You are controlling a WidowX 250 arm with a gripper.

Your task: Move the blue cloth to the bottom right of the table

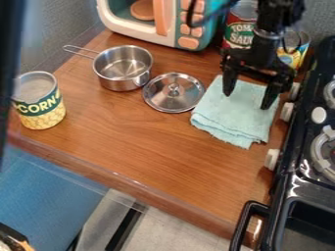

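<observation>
My gripper (247, 100) hangs over the upper part of the blue cloth (230, 117), its two fingers spread well apart with nothing held between them. The light blue cloth lies flat and folded at the right side of the wooden table (157, 157), just left of the stove's knobs. Both fingertips appear over the cloth; whether they touch it I cannot tell.
A metal lid (173, 93) lies close to the cloth's left side, with a steel pot (122, 68) beyond it. A corn can (39, 100) stands far left. Behind are a toy microwave (167, 19) and cans; the black stove (307, 176) borders the right.
</observation>
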